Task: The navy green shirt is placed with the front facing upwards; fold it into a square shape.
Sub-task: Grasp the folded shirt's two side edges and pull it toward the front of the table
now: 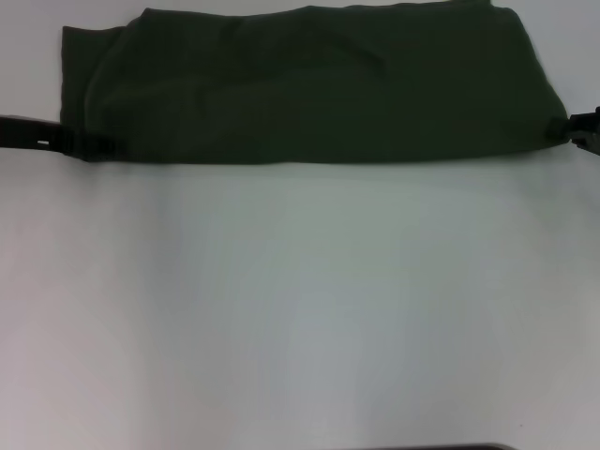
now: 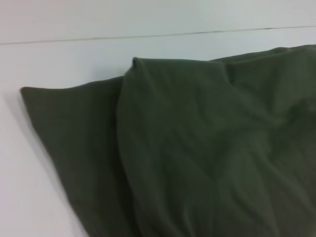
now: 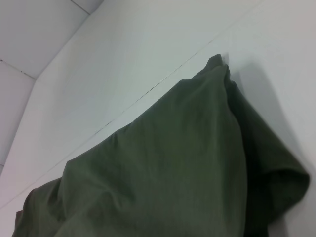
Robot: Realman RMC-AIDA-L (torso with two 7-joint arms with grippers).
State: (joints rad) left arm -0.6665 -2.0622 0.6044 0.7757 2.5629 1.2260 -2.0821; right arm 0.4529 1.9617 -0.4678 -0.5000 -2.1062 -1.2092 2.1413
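Mid-fold: the shirt [image 1: 319, 84] lies doubled on the table [image 1: 300, 309] (print hidden). Left hand [image 1: 94, 145] and right hand [image 1: 574, 128] sit at its near corners, grip unclear; next likely a crosswise fold.

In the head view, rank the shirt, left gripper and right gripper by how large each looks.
1. navy green shirt, by far the largest.
2. left gripper, its arm reaching in to the shirt's near left corner.
3. right gripper, at the near right corner.
Both grippers are cropped, so their order is unsure.

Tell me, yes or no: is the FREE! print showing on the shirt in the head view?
No. The navy green shirt shows only plain dark green cloth there, folded across the table's far side.
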